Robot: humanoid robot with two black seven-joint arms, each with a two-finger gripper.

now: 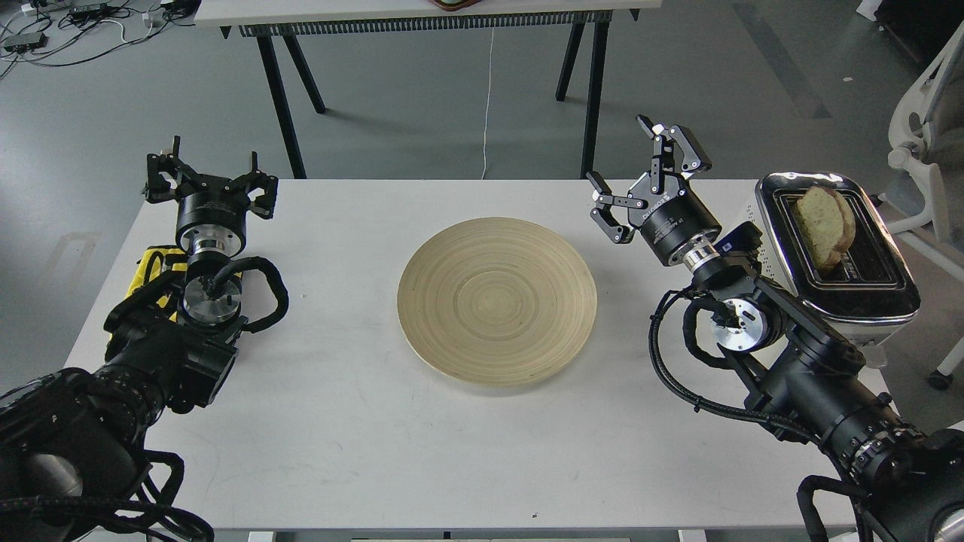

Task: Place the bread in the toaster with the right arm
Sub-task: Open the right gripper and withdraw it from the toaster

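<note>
The bread [825, 226] is standing in a slot of the toaster [836, 252]; we are holding our right gripper [648, 177] beside it, fingers spread and empty, so the slice sits freely.

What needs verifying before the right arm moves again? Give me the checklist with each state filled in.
1. Bread in toaster: ok, it stands in the far slot, leaning, its top sticking out.
2. Bread fully seated: cannot tell.
3. Right end effector free of the bread: ok, open and empty, left of the toaster.
4. Plate cleared: ok, nothing on it.
5. Left end effector out of the way: ok, open, over the table's far left corner.
6. Toaster lever position: cannot tell, not visible.
</note>
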